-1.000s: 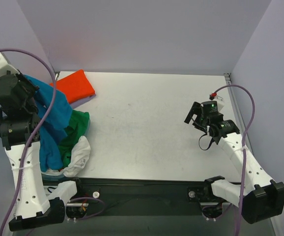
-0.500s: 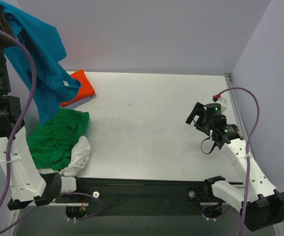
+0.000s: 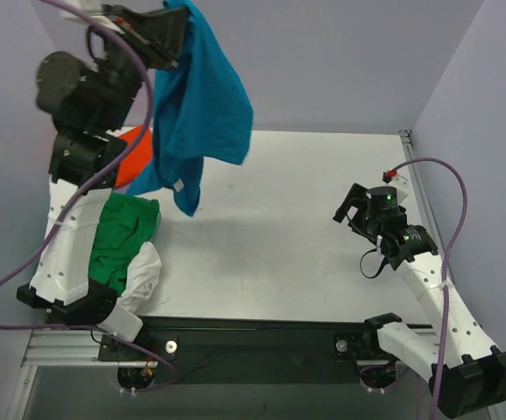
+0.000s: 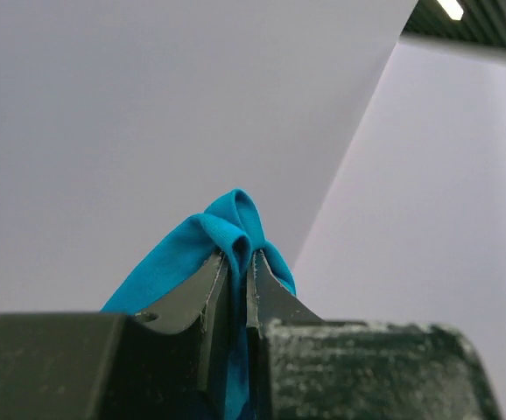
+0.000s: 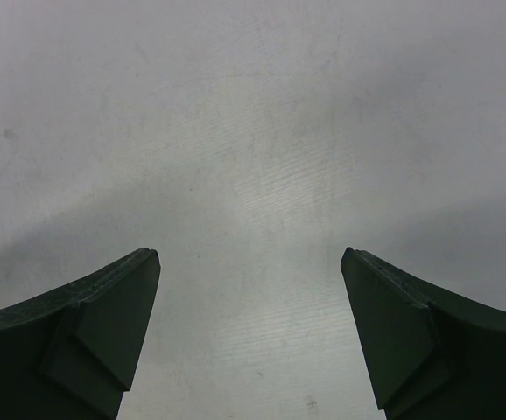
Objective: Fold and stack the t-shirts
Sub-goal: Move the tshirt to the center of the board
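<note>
left gripper clamped on a fold of the teal shirt, shirt hanging high over the table's back left, right gripper fingers wide apart above the tabletop

Soft matt cloth of teal-blue t-shirt; matt black plastic left claw; smooth scuffed table.

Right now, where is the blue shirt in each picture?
Top view: the blue shirt hangs at upper left from the left hand, above the table.
Left wrist view: bottom middle, pinched in that hand.
Right wrist view: not in it; only table and the open right hand.
Shared landmark: the left hand, in the top and left wrist views.
</note>
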You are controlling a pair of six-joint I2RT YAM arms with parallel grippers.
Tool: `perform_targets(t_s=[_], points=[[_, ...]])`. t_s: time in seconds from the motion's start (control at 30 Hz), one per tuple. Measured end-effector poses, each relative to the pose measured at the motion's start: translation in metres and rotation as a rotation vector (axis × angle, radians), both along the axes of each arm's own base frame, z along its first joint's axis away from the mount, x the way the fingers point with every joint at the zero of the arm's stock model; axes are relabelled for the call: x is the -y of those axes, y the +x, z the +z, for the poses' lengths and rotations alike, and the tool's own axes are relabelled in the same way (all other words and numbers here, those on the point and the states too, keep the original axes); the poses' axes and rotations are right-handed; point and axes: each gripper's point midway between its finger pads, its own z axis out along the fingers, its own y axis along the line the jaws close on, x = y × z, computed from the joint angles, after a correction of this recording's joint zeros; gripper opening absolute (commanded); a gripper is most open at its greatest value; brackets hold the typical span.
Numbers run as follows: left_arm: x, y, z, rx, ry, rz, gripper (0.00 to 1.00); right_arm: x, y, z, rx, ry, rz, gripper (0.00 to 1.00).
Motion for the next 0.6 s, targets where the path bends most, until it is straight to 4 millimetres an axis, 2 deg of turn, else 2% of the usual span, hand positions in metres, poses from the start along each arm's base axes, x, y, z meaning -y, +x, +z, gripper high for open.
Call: perform_targets(t_s=[0.1, 0.17, 0.23, 0.27, 0.33, 0.37, 0.43, 0.47, 0.5, 0.53, 0.6], points=[[0.044, 0.040, -0.066, -0.191, 0.066, -0.059, 0.00, 0.004, -0.006, 0.000, -0.002, -0.008, -0.009, 0.89], [0.069, 0.069, -0.125, -0.358, 0.132, -0.077, 0.00, 0.007, -0.012, -0.002, -0.006, -0.014, -0.016, 0.90], [0.095, 0.094, -0.194, -0.533, 0.229, -0.090, 0.09, 0.010, -0.018, -0.004, -0.012, -0.020, -0.024, 0.90], [0.110, 0.104, -0.234, -0.623, 0.291, -0.105, 0.23, 0.013, -0.021, -0.006, -0.016, -0.023, -0.031, 0.90], [0.140, 0.114, -0.323, -0.812, 0.438, -0.151, 0.43, 0.015, -0.027, -0.010, -0.028, -0.029, -0.037, 0.90], [0.152, 0.113, -0.370, -0.911, 0.513, -0.180, 0.55, 0.016, -0.029, -0.012, -0.035, -0.031, -0.039, 0.90], [0.167, 0.097, -0.466, -1.115, 0.651, -0.239, 0.57, 0.018, -0.032, -0.016, -0.052, -0.033, -0.044, 0.90], [0.166, 0.080, -0.511, -1.214, 0.713, -0.263, 0.58, 0.018, -0.033, -0.019, -0.059, -0.034, -0.044, 0.90], [0.159, 0.057, -0.555, -1.325, 0.777, -0.283, 0.64, 0.018, -0.035, -0.022, -0.069, -0.035, -0.044, 0.90], [0.149, 0.032, -0.591, -1.427, 0.834, -0.300, 0.70, 0.018, -0.036, -0.025, -0.081, -0.034, -0.042, 0.90], [0.126, -0.014, -0.636, -1.575, 0.900, -0.326, 0.80, 0.016, -0.039, -0.031, -0.109, -0.033, -0.034, 0.90]])
